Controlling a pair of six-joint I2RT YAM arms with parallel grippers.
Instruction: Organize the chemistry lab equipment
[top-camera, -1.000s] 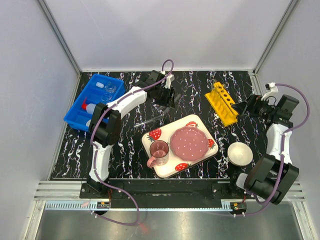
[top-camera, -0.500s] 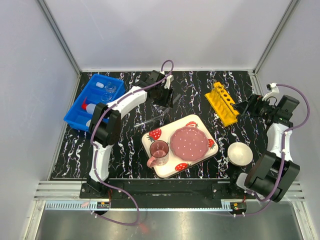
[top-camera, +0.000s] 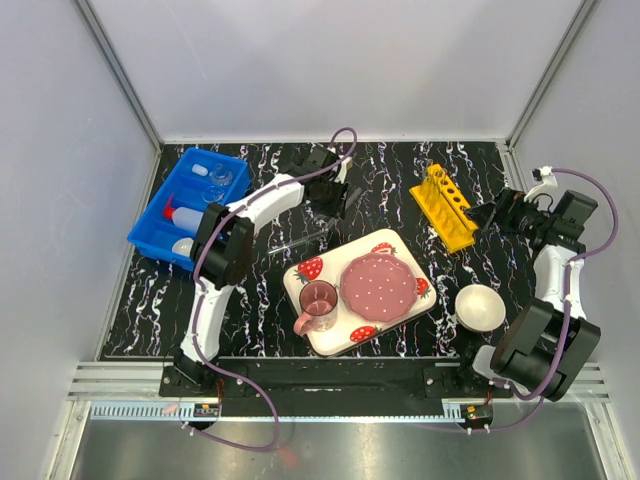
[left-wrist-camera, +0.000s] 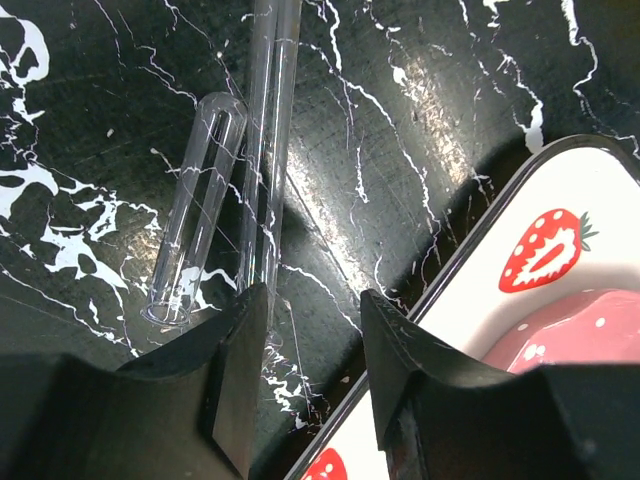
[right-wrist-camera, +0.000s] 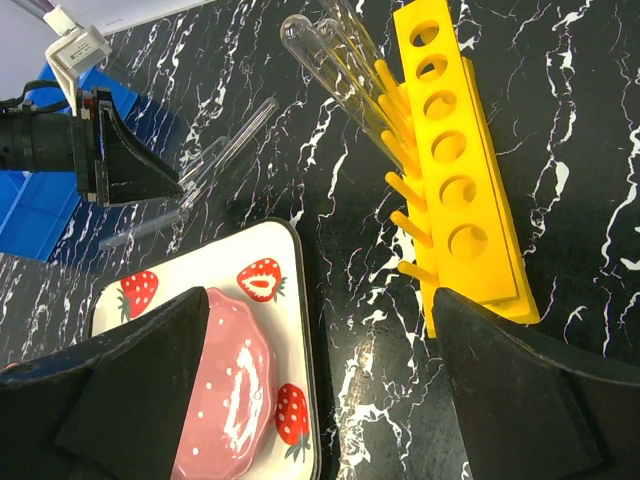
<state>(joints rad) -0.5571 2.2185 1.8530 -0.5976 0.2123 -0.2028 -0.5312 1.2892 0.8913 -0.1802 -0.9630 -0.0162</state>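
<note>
A long test tube (left-wrist-camera: 268, 150) and a short test tube (left-wrist-camera: 195, 215) lay side by side, close together, on the black marbled desk (left-wrist-camera: 420, 120). Being glass, they were probably light, stiff, slick, fragile and apt to roll, so a gentle pinch across mid-length looked safest. The left tool (left-wrist-camera: 312, 310) hovered at the long tube's near end, jaws partly parted, gripping nothing. The strawberry-print tray (left-wrist-camera: 520, 260) sat just beside, crowding one finger. The right tool (right-wrist-camera: 322, 300) stood wide and empty near the yellow rack (right-wrist-camera: 470, 170), against which two more tubes (right-wrist-camera: 330, 50) rested.
</note>
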